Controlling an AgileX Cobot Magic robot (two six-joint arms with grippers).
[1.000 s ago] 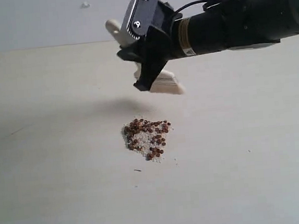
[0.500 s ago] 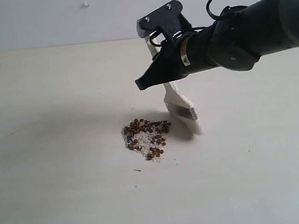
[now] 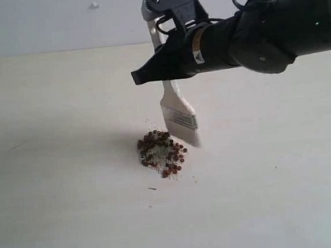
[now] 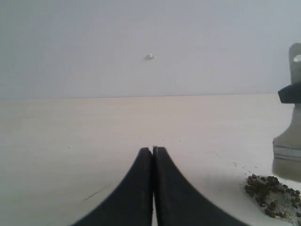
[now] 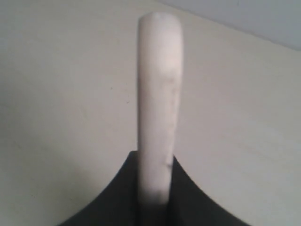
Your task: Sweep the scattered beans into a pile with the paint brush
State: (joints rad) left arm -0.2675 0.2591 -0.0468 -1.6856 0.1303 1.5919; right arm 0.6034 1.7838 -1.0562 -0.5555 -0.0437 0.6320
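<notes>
The beans (image 3: 161,153) lie in one small reddish-brown heap mixed with whitish crumbs at the table's middle, and show again in the left wrist view (image 4: 273,195). My right gripper (image 3: 160,66) is shut on the pale handle of the paint brush (image 3: 179,118), which hangs nearly upright. Its bristles (image 3: 190,136) touch the heap's right edge. In the right wrist view the handle (image 5: 157,84) stands between the jaws of the right gripper (image 5: 155,162). My left gripper (image 4: 153,149) is shut on nothing, high over the table to the left of the heap.
A lone white speck (image 3: 94,5) sits on the back wall, also seen from the left wrist (image 4: 150,56). A short dark fleck (image 3: 152,188) lies just in front of the heap. The pale table (image 3: 53,168) spreads all round.
The right arm swung the brush from a raised, slanted pose to nearly upright, lowered it and carried it left. Its bristles now meet the heap's right side, which looks a little tighter.
</notes>
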